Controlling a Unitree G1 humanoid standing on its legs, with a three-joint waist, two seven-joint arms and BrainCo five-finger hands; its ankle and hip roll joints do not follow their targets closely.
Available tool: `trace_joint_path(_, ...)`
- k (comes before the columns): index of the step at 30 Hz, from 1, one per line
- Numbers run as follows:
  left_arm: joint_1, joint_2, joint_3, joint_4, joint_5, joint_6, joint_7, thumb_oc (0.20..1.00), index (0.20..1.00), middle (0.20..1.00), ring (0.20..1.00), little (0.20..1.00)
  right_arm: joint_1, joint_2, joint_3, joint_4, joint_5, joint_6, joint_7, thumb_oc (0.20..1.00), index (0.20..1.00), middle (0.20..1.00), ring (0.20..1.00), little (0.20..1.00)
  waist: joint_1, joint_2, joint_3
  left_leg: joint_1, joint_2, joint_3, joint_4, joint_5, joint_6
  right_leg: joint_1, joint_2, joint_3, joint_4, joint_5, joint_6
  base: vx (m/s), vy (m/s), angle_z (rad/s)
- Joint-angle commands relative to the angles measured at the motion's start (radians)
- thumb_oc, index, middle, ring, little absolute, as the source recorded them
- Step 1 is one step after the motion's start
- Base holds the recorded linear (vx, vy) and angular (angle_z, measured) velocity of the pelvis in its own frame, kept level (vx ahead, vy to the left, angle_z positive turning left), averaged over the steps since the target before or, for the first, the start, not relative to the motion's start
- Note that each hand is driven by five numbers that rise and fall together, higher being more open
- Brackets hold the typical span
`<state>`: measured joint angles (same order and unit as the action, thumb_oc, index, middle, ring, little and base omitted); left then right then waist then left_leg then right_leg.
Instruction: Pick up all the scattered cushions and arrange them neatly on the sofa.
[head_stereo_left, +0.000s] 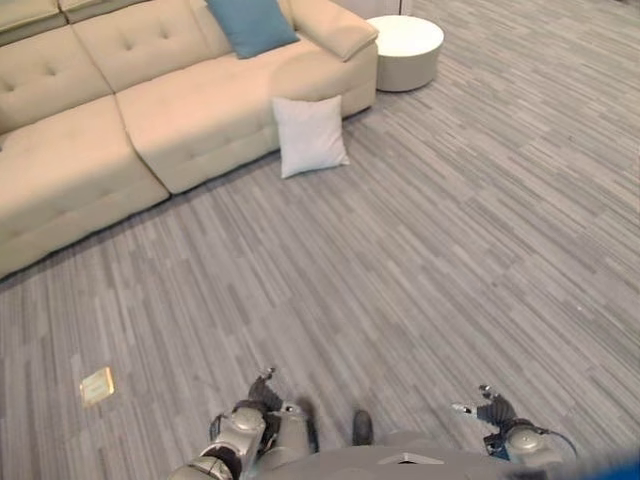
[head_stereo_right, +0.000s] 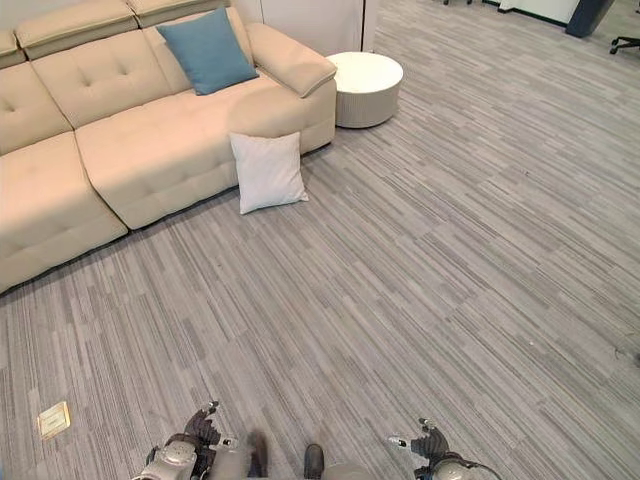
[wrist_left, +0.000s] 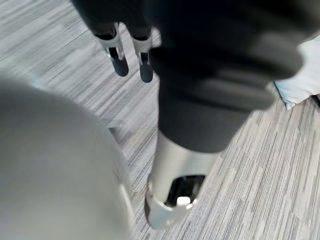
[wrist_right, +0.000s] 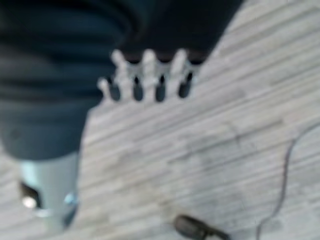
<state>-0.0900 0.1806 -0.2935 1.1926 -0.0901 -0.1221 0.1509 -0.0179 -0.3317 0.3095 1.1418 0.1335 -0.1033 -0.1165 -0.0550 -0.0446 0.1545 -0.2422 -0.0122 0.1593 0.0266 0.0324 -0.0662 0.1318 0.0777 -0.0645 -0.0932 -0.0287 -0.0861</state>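
Round white side table (head_stereo_right: 366, 87) (low) beside the armrest; floor plate (head_stereo_left: 97, 385).

Sofa (head_stereo_right: 150, 140): far left of the scene, on the floor (head_stereo_right: 450, 280).
Cushion on seat (head_stereo_right: 207, 50): leans against the sofa backrest, near the right armrest.
Cushion on floor (head_stereo_right: 268, 171): stands upright, leaning against the sofa front, below the seated cushion.
Round side table (head_stereo_right: 366, 87): just right of the sofa armrest.
Floor plate (head_stereo_right: 53, 420): near left, well apart from the sofa.
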Motion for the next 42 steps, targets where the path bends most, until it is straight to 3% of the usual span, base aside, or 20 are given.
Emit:
trace_joint_path(1,0.034,0.007,-0.004,0.001,0.011,-0.008,0.003,1.000,1.000,1.000,1.000,1.000,0.021,-0.030,-0.020,-0.023,0.000,-0.013,-0.007,1.000,1.000,1.000,1.000,1.000,0.040,0.015,0.001,-0.026,-0.016,0.030,0.077,0.020,0.044,0.020,-0.037,0.069,0.083,-0.119,0.093,0.25,-0.018,-0.12)
trace_joint_path(4,0.055,0.008,0.023,0.008,-0.003,-0.003,-0.004,1.000,1.000,1.000,1.000,1.000,0.033,-0.022,-0.022,-0.020,-0.012,-0.008,0.003,1.000,1.000,1.000,1.000,1.000,0.051,0.031,-0.026,0.019,-0.013,0.047,0.024,0.040,0.066,0.051,-0.026,0.088,0.105,-0.156,0.094,0.41,0.025,-0.54)
trace_joint_path(7,0.063,0.007,0.023,0.015,0.004,-0.001,-0.006,1.000,1.000,1.000,1.000,1.000,0.041,-0.015,-0.023,-0.009,-0.022,-0.010,0.006,1.000,1.000,1.000,1.000,1.000,0.056,0.021,-0.051,0.035,-0.030,0.042,0.043,0.025,0.084,0.059,-0.050,0.085,0.145,-0.158,0.114,0.35,0.038,-0.56)
trace_joint_path(9,0.054,0.014,0.020,0.008,0.007,0.002,-0.011,1.000,1.000,1.000,1.000,1.000,0.045,-0.004,-0.021,-0.011,-0.035,-0.009,0.018,1.000,1.000,1.000,1.000,1.000,0.049,0.005,-0.056,0.100,-0.051,0.043,0.033,-0.020,0.120,-0.027,-0.102,0.061,0.406,-0.068,0.181,0.30,0.060,-0.11)
trace_joint_path(10,0.053,0.014,0.020,0.008,0.007,0.002,-0.011,1.000,1.000,1.000,1.000,1.000,0.045,-0.005,-0.021,-0.011,-0.035,-0.009,0.018,1.000,1.000,1.000,1.000,1.000,0.051,0.007,-0.059,0.096,-0.048,0.044,0.034,-0.019,0.120,-0.031,-0.099,0.063,0.404,-0.064,0.180,0.21,0.035,0.05)
trace_joint_path(11,0.040,0.024,0.017,-0.009,0.003,0.001,-0.011,1.000,1.000,1.000,1.000,1.000,0.036,-0.002,-0.019,-0.024,-0.034,-0.014,0.020,1.000,1.000,1.000,1.000,1.000,0.036,0.007,-0.041,0.141,-0.050,0.036,0.026,-0.046,0.142,-0.111,-0.117,0.059,0.577,0.045,0.229,0.14,0.016,-0.14)
trace_joint_path(12,0.040,0.025,0.017,-0.009,0.003,0.001,-0.011,1.000,1.000,1.000,1.000,1.000,0.036,-0.002,-0.019,-0.024,-0.034,-0.014,0.020,1.000,1.000,1.000,1.000,1.000,0.036,0.006,-0.041,0.141,-0.051,0.037,0.026,-0.046,0.142,-0.112,-0.118,0.060,0.581,0.043,0.229,0.28,0.027,-0.15)
trace_joint_path(13,0.029,0.032,0.010,-0.015,0.003,0.003,-0.009,1.000,1.000,1.000,1.000,1.000,0.033,0.000,-0.020,-0.035,-0.034,-0.014,0.018,1.000,1.000,1.000,1.000,1.000,0.022,0.027,-0.023,0.194,-0.035,0.011,0.015,-0.070,0.152,-0.212,-0.124,0.031,0.667,0.034,0.217,0.24,0.002,0.12)
trace_joint_path(17,0.011,0.034,0.010,-0.013,-0.002,0.000,-0.009,1.000,1.000,1.000,1.000,1.000,0.018,-0.004,-0.012,-0.031,-0.030,-0.012,0.014,1.000,1.000,1.000,1.000,1.000,-0.014,0.033,-0.005,0.274,-0.045,-0.039,-0.022,-0.104,0.141,-0.309,-0.114,-0.016,0.494,-0.056,0.172,0.31,-0.075,0.41)
trace_joint_path(20,-0.002,0.030,0.009,0.006,0.010,-0.006,-0.005,1.000,1.000,1.000,1.000,1.000,0.007,-0.006,-0.006,-0.023,-0.026,-0.009,0.016,1.000,1.000,1.000,1.000,1.000,-0.051,0.012,0.005,0.351,-0.076,-0.102,-0.045,-0.148,0.128,-0.373,-0.072,0.030,0.202,0.025,0.187,0.42,-0.185,0.23)
trace_joint_path(23,0.001,0.025,0.003,0.026,0.025,-0.009,-0.010,1.000,1.000,1.000,1.000,1.000,0.018,-0.008,-0.009,-0.003,-0.030,-0.005,0.016,1.000,1.000,1.000,1.000,1.000,-0.064,0.005,0.002,0.390,-0.080,-0.129,-0.030,-0.197,0.120,-0.353,-0.074,0.051,0.152,0.057,0.187,0.37,-0.214,0.81)
trace_joint_path(24,0.012,0.021,-0.002,0.036,0.033,-0.007,-0.009,1.000,1.000,1.000,1.000,1.000,0.040,-0.006,-0.011,0.007,-0.032,-0.002,0.019,1.000,1.000,1.000,1.000,1.000,-0.070,0.002,-0.013,0.400,-0.074,-0.138,0.017,-0.225,0.102,-0.337,-0.072,0.063,0.173,0.058,0.167,0.46,-0.379,0.97)
trace_joint_path(26,0.023,0.015,-0.009,0.035,0.033,-0.009,-0.020,1.000,1.000,1.000,1.000,1.000,0.059,-0.003,-0.026,0.023,-0.021,-0.005,0.025,1.000,1.000,1.000,1.000,1.000,-0.080,0.001,-0.016,0.342,-0.030,-0.100,0.242,-0.168,0.037,-0.261,-0.074,0.053,0.161,0.031,0.131,0.34,-0.373,0.87)
trace_joint_path(27,0.016,0.017,-0.016,0.020,0.027,-0.007,-0.022,1.000,1.000,1.000,1.000,1.000,0.056,-0.003,-0.032,0.025,-0.012,-0.007,0.023,1.000,1.000,1.000,1.000,1.000,-0.079,-0.010,-0.004,0.268,-0.006,-0.085,0.391,-0.104,0.016,-0.233,-0.081,0.052,0.154,0.021,0.115,0.17,-0.356,0.76)
trace_joint_path(28,0.010,0.019,-0.023,-0.004,0.013,-0.006,-0.021,1.000,1.000,1.000,1.000,1.000,0.046,-0.006,-0.030,0.029,0.007,-0.005,0.018,1.000,1.000,1.000,1.000,1.000,-0.063,-0.027,0.013,0.176,0.004,-0.062,0.559,-0.063,0.018,-0.188,-0.080,0.055,0.136,0.004,0.085,0.19,-0.353,0.64)
trace_joint_path(30,0.009,0.021,-0.024,-0.007,0.009,-0.003,-0.018,1.000,1.000,1.000,1.000,1.000,0.047,-0.002,-0.030,0.032,0.010,0.001,0.018,1.000,1.000,1.000,1.000,1.000,-0.057,-0.035,0.015,0.129,0.024,-0.027,0.593,-0.064,0.020,-0.166,-0.085,0.050,0.133,-0.008,0.078,0.20,-0.195,0.18)
trace_joint_path(33,0.007,0.017,-0.025,-0.010,0.011,-0.005,-0.015,1.000,1.000,1.000,1.000,1.000,0.054,-0.004,-0.033,0.035,0.012,0.003,0.016,1.000,1.000,1.000,1.000,1.000,-0.027,-0.029,0.010,0.047,0.021,0.046,0.376,-0.099,0.052,-0.101,-0.088,0.044,0.103,-0.046,0.089,0.29,-0.046,-0.14)
trace_joint_path(34,0.008,0.015,-0.025,-0.011,0.013,-0.004,-0.012,1.000,1.000,1.000,1.000,1.000,0.056,-0.004,-0.033,0.039,0.009,0.005,0.014,1.000,1.000,1.000,1.000,1.000,-0.021,-0.020,0.009,0.044,0.022,0.056,0.282,-0.087,0.057,-0.084,-0.081,0.043,0.098,-0.059,0.095,0.30,0.012,-0.01)
trace_joint_path(36,0.007,0.010,-0.026,-0.014,0.014,-0.006,-0.009,1.000,1.000,1.000,1.000,1.000,0.057,-0.005,-0.039,0.050,0.003,0.008,0.009,1.000,1.000,1.000,1.000,1.000,-0.009,0.004,0.013,0.023,0.031,0.093,0.065,0.004,0.035,-0.018,-0.060,0.040,0.082,-0.099,0.100,0.43,0.012,-0.04)
trace_joint_path(42,0.041,0.003,0.008,0.004,-0.009,-0.002,-0.018,1.000,1.000,1.000,1.000,1.000,0.067,0.006,-0.039,0.058,-0.018,0.014,0.017,1.000,1.000,1.000,1.000,1.000,0.006,0.020,-0.019,0.047,0.036,0.106,0.027,0.041,0.047,0.038,-0.060,0.053,0.101,-0.144,0.110,0.35,0.048,-0.03)
